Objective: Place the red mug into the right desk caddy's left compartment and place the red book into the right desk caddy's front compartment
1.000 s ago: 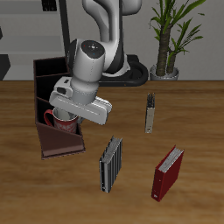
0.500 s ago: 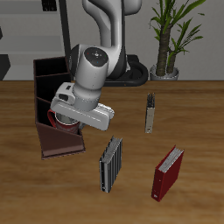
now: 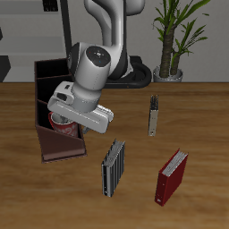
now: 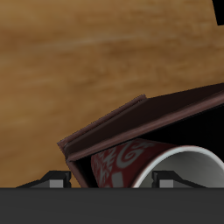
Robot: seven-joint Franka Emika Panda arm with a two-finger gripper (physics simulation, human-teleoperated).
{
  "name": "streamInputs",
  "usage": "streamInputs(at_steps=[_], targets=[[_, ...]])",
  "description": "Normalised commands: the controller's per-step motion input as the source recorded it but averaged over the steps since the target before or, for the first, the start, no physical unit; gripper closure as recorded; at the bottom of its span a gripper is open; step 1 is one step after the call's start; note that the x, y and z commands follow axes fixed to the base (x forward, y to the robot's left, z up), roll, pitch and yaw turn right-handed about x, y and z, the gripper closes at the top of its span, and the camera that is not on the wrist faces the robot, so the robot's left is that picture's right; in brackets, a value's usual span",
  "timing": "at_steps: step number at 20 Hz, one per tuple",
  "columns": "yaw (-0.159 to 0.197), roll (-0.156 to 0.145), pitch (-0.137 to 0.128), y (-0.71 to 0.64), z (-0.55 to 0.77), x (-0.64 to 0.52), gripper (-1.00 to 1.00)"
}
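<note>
The gripper (image 3: 64,117) hangs low over the right desk caddy (image 3: 54,107), its fingertips showing below the hand in the exterior view; the wrist view shows only two finger bases with the red mug (image 4: 153,168) between them, so I cannot tell whether they clamp it. The mug (image 3: 63,126) sits inside the caddy's walls, upright with its pale rim toward the gripper; it is in the front compartment. The caddy's long axis runs from the table's back toward the front, its sloped low end nearer the front edge. The red book (image 3: 172,175) stands upright well apart, near the front edge, on the far side of the table from the caddy. A grey striped book (image 3: 113,166) stands between them, and a slim pale grey book (image 3: 155,115) farther back. A potted plant (image 3: 173,40) stands behind the table.
</note>
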Motion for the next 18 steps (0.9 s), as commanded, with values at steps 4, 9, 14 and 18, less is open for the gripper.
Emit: streamInputs(at_steps=[4,9,14,18], targets=[[0.011,-0.018,-0.047,-0.04,0.25,-0.04,-1.0],[0.014,-0.026,-0.068,-0.01,0.46,-0.13,-1.0],[-0.023,0.008,-0.042,-0.01,0.42,-0.14,-1.0],[0.049,0.092,-0.106,0.17,0.4,-0.4,-1.0]])
